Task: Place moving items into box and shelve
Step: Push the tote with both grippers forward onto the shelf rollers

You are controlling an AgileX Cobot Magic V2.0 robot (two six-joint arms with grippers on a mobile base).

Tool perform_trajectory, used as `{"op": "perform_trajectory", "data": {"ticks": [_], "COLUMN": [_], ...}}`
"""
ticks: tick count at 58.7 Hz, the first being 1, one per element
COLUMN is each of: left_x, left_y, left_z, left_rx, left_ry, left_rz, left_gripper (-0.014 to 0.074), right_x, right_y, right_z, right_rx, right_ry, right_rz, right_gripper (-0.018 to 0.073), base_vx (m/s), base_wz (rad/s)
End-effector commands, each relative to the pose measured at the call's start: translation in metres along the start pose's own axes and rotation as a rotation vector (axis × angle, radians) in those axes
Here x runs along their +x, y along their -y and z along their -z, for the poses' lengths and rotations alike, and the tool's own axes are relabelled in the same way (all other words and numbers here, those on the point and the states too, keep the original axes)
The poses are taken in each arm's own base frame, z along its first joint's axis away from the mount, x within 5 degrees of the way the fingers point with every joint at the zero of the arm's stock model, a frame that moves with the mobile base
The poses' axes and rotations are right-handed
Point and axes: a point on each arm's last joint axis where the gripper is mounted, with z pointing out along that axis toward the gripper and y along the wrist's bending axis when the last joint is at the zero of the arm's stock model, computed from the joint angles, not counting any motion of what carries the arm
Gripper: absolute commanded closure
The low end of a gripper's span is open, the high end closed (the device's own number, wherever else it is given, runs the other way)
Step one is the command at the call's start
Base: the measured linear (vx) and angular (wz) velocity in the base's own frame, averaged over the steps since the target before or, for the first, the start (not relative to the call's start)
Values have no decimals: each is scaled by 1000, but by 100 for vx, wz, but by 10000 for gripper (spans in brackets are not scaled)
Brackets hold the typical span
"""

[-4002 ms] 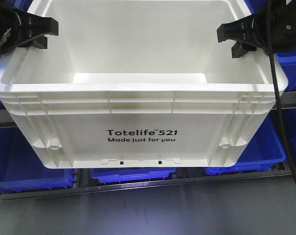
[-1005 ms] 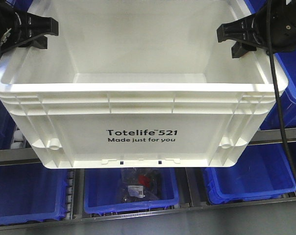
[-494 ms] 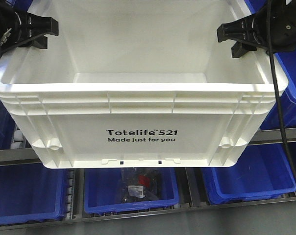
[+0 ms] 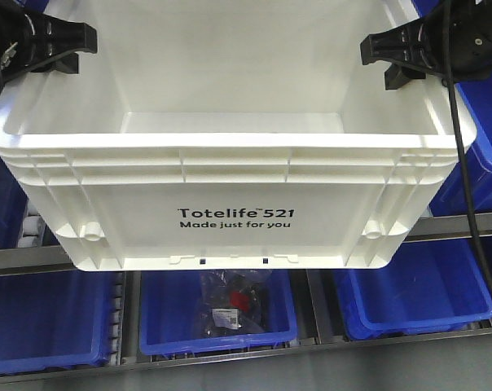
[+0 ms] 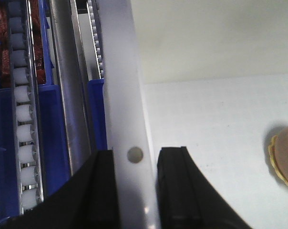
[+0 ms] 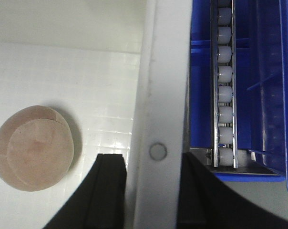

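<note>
Clamping box [image 4: 230, 175] side rims: left end effector [image 5: 134, 191], right end effector [image 6: 151, 191]; blue bins [image 4: 217, 314] below.

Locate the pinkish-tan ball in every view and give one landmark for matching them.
Front-facing view: not visible; the near wall of the white crate hides the floor.
Left wrist view: only a sliver of a ball at the right edge on the crate floor; colour match uncertain.
Right wrist view: pinkish-tan ball lower left on the crate floor.
Shared landmark: the crate's white rim, clamped by each tool.
</note>
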Motion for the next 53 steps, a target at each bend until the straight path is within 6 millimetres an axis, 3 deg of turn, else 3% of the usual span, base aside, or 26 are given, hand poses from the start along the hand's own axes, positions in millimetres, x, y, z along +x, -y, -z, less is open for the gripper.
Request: {"op": "perform_trajectory", "data": {"ticks": [1, 28, 41, 53], "left_x": [-22, -32, -16, 1], "left_y": [0, 5, 4, 2], "left_z": [28, 11, -11, -17], "left_rx": [30, 51, 59, 93], "left_ry": [221, 312, 308, 388], "left_rz": [-19, -55, -88, -107], "left_gripper": [594, 594, 594, 594], "right_x": [-17, -27, -30, -15], "right_y": [5, 6, 4, 4], "right_z": [27, 27, 26, 0], "right_rx": [6, 34, 25, 7], "right_ry": [193, 306, 347, 365], "right_rz": [26, 81, 131, 152], "right_gripper": [564, 564, 564, 564], "base_vx": [0, 0, 0, 0], "base_wz": [0, 0, 0, 0]}}
